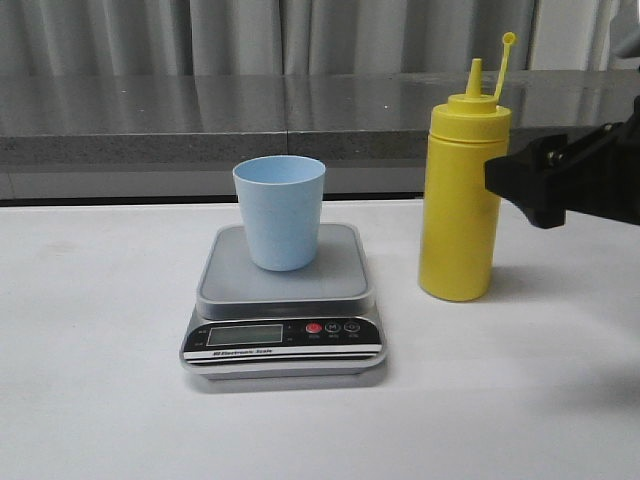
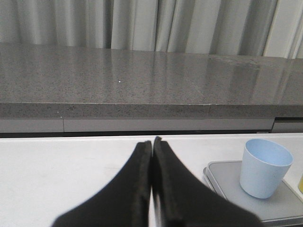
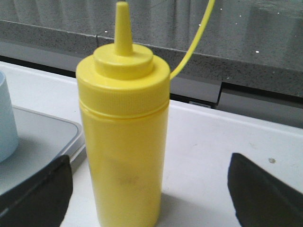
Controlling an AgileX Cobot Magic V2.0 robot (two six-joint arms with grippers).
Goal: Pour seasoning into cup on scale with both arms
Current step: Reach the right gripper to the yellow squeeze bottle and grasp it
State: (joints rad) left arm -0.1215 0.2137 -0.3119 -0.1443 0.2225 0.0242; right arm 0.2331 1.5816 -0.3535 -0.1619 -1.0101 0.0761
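**Bottle upright beside scale; right gripper wide, left gripper closed and empty**

Scale (image 1: 284, 320): sits flat on the white table (image 1: 90, 400), near the middle of its width, front panel with display and buttons turned toward the near edge. The display readout is too small to read.

Cup (image 1: 280, 210): stands upright on the scale's platform, mouth up, roughly centred. Its inside is not visible from the front view; the left wrist view shows only a bare upper part of the inner wall.

Seasoning (image 1: 462, 195): the yellow squeeze bottle stands upright on the table, just beside the scale's right edge and not touching it. The cone nozzle is uncovered; the small cap sits raised on its thin strap, above and to the right of the nozzle.

Right gripper (image 3: 151, 189): spread wide. In the right wrist view its two black fingers (image 3: 35, 196) lie on either side of the bottle's lower body with clear gaps on both sides; no contact is seen. In the front view the arm enters from the table's right edge at the height of the bottle's upper half.

Left gripper (image 2: 152, 182): fingers pressed together, nothing between them. It hangs over bare table toward the left side, well apart from the scale and cup. It is outside the front view.
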